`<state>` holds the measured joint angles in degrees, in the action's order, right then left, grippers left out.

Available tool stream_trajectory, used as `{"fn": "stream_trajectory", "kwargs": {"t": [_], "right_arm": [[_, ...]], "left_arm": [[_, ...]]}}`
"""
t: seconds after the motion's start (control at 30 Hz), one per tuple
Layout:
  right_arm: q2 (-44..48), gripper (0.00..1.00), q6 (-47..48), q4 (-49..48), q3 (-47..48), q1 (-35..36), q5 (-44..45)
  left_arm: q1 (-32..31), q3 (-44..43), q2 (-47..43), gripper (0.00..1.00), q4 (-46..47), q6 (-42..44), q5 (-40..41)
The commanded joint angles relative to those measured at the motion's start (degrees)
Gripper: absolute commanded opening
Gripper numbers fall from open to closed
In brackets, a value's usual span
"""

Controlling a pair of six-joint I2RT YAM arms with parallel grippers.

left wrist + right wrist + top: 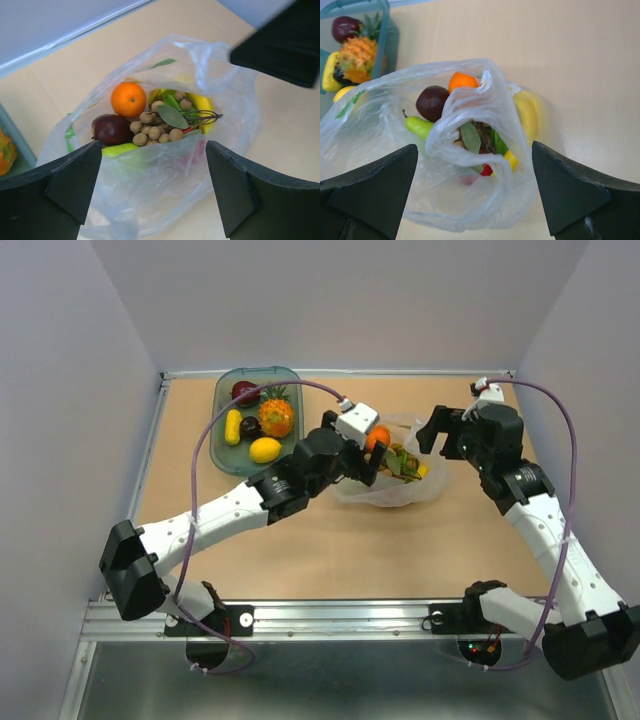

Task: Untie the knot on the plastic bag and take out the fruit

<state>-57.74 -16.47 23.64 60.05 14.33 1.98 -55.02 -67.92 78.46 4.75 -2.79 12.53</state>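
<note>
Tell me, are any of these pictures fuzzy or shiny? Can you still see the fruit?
Left wrist view: the orange and brown balls look sharp, but the close-up left fingers are plain dark shapes. Right wrist view: folds of the plastic bag whiten and haze the fruit behind them. Top external view: even light, no strong glare, though the fruit looks tiny.

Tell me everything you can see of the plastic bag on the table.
The plastic bag is thin, clear and crinkled, with small green printed marks. It lies slumped on the tan table, right of the green tray in the top view. Its mouth is open and untied. Inside lie an orange, a dark red fruit, a cluster of brownish balls, a banana and a green piece. The left gripper and right gripper hang near it, jaws open; whether they touch it I cannot tell.
</note>
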Motion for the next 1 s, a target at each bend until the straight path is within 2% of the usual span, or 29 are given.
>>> {"fn": "stream_trajectory", "kwargs": {"t": [0.0, 0.07, 0.3, 0.43, 0.47, 0.53, 0.57, 0.67, 0.7, 0.73, 0.83, 0.97], "right_arm": [[-5.36, 1.0, 2.32, 1.76, 5.95, 0.26, 5.83], [-9.21, 1.0, 2.32, 1.85, 7.09, 0.26, 9.34], [-17.4, 0.97, -1.46, -0.34, 5.7, 0.26, 10.06], [-20.3, 0.79, -2.33, -3.59, 3.07, 0.26, 10.15], [-20.75, 0.64, -2.69, -4.99, 2.53, 0.26, 11.28], [-22.5, 0.47, -3.13, -6.14, 1.48, 0.18, 12.95], [-23.03, 0.31, -3.22, -6.84, 0.86, 0.17, 15.14], [-25.4, 0.08, -4.71, -7.55, 0.5, 0.0, 22.17], [-25.67, 0.04, -5.84, -7.99, 0.5, -0.26, 23.76], [-25.93, 0.01, -6.38, -8.34, 0.5, -0.61, 25.17], [-26.64, 0.01, -8.75, -9.66, 0.77, -2.63, 27.9], [-26.73, 0.01, -10.51, -10.8, 1.03, -4.48, 28.88]], "left_arm": [[-2.01, -0.54, 4.59, 0.96, 4.91, 11.74, -2.6], [-2.63, -1.07, 8.54, 0.96, 6.13, 14.03, -3.74], [-5.17, 0.77, 18.21, 0.95, 8.69, 14.57, -4.71], [-6.76, 4.62, 20.94, 0.89, 9.48, 10.8, -5.58], [-7.02, 5.68, 21.3, 0.87, 10.18, 10.0, -6.2], [-7.81, 9.1, 21.74, 0.78, 10.71, 7.03, -7.61], [-8.08, 10.34, 21.83, 0.75, 11.06, 6.14, -7.87], [-8.69, 15.87, 21.56, 0.6, 12.73, 2.18, -8.93], [-8.7, 17.19, 21.48, 0.56, 13.52, 0.78, -9.19], [-8.78, 19.3, 21.39, 0.41, 13.7, -0.89, -9.54], [-8.87, 22.99, 20.86, 0.28, 14.23, -2.74, -9.64], [-8.78, 25.56, 20.25, 0.24, 14.67, -5.03, -7.09]]}}
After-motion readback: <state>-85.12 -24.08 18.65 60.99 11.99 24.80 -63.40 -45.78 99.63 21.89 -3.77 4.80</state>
